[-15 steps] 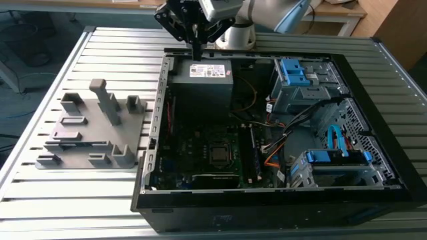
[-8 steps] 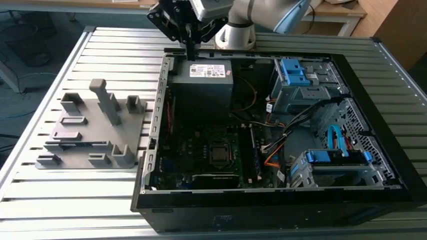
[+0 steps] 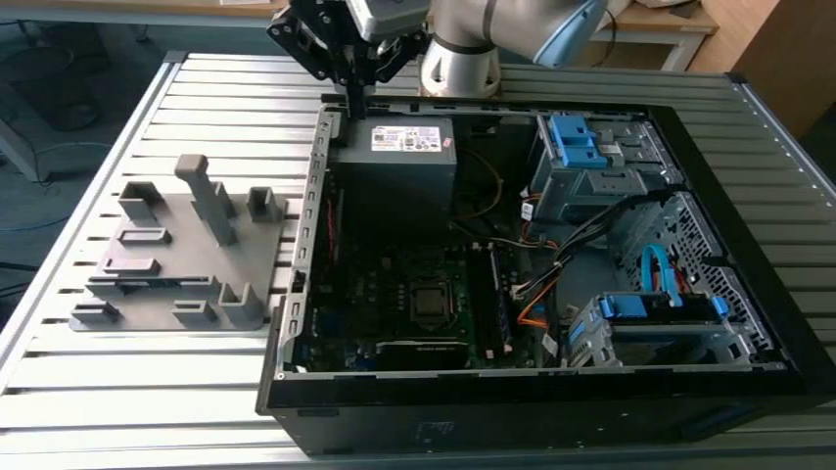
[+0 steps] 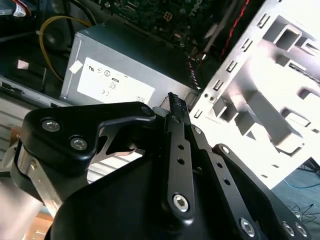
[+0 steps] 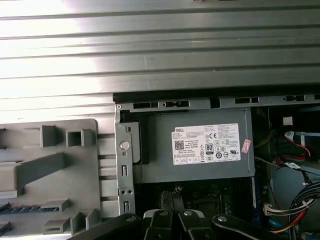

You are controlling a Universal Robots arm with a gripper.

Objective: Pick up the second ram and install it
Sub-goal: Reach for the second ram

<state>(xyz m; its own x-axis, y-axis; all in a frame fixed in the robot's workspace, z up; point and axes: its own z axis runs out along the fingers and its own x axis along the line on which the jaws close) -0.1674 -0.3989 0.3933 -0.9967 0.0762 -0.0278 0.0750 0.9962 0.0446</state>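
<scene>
- Black links and screw heads of my claw sit closest to the lens in the second wrist view; its fingers run side by side and meet at the tip, drawn together, with nothing between them that I can make out
- Just past the tips lies the grey power supply, in a corner of the open computer case; I hang above that corner, clear of both
- Deeper in the case a dark stick stands seated on the motherboard; I judge that one the look-alike
- Beyond the case wall, on the slatted table, sits the grey fixture
- What I take for the second ram rests on edge in a fixture slot, untouched; from me it lies toward the exterior view's left and nearer that camera; its long axis runs along the table slats
</scene>
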